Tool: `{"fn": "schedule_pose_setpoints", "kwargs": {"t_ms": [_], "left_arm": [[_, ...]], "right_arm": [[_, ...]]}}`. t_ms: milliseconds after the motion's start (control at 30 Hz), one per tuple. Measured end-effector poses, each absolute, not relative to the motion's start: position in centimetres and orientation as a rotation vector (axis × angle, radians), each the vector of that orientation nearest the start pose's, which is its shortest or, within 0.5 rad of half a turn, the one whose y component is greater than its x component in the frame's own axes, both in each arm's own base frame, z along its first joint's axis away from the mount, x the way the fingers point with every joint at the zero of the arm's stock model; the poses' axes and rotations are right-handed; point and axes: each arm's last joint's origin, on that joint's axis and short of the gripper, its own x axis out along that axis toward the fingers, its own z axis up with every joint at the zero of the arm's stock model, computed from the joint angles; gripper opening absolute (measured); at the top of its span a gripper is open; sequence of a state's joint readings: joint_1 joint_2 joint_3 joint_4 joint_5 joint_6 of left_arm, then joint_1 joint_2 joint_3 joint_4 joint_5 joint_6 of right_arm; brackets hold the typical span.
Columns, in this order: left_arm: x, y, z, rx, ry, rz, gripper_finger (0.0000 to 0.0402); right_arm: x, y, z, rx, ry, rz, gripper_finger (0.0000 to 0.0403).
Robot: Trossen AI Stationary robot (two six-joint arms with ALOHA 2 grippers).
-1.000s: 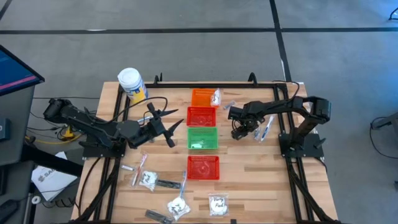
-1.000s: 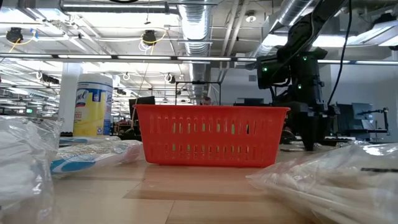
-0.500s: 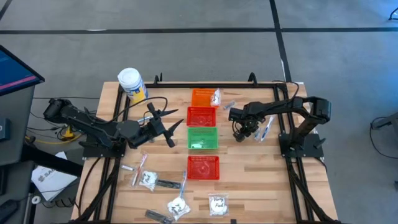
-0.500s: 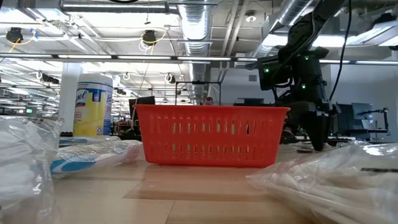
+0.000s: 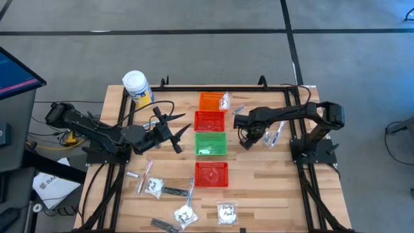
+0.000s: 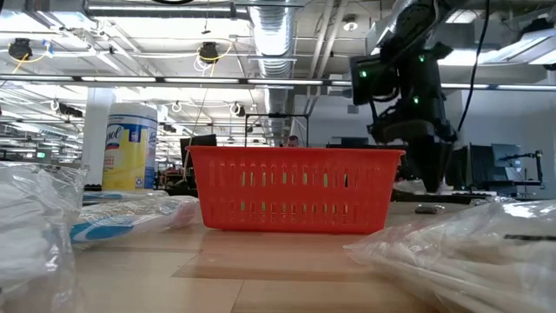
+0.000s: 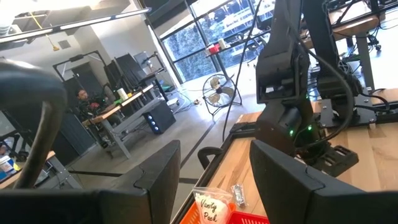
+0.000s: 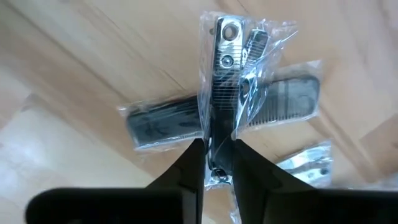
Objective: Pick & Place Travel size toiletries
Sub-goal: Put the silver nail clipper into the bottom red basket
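Your right gripper (image 8: 217, 163) pinches a clear-wrapped nail clipper (image 8: 219, 68) just right of the green basket (image 5: 211, 144), above a wrapped dark comb (image 8: 163, 122); your left gripper (image 5: 183, 132), fingers spread, hovers left of that basket

Centre column of four baskets (image 5: 210, 139) divides the table (image 5: 259, 181). Bare wood lies lower right and between the baskets and the left claw (image 5: 176, 133). Lower left, scattered sachets (image 5: 155, 186) obstruct; upper left, a white jar (image 5: 137, 87) stands.
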State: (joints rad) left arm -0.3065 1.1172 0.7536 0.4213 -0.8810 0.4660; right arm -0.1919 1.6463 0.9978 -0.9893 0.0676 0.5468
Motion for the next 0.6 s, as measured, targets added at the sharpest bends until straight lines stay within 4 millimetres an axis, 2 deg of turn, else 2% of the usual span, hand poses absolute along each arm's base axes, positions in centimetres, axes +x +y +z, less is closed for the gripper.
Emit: {"fn": "schedule_pose_setpoints", "kwargs": {"t_ms": [133,300,600], "left_arm": [[23.6,-5.1,31.5,0.420,0.086,0.575,0.0186],[23.6,-5.1,31.5,0.420,0.086,0.575,0.0186],[23.6,-5.1,31.5,0.420,0.086,0.575,0.0186]], "right_arm": [[26.9,-4.3,18.6,0.459,1.530,-0.645,0.0060],[28.2,-2.8,20.6,0.410,1.486,-0.597,0.0048],[30.2,1.0,24.3,0.288,1.358,-0.492,0.0051]]}}
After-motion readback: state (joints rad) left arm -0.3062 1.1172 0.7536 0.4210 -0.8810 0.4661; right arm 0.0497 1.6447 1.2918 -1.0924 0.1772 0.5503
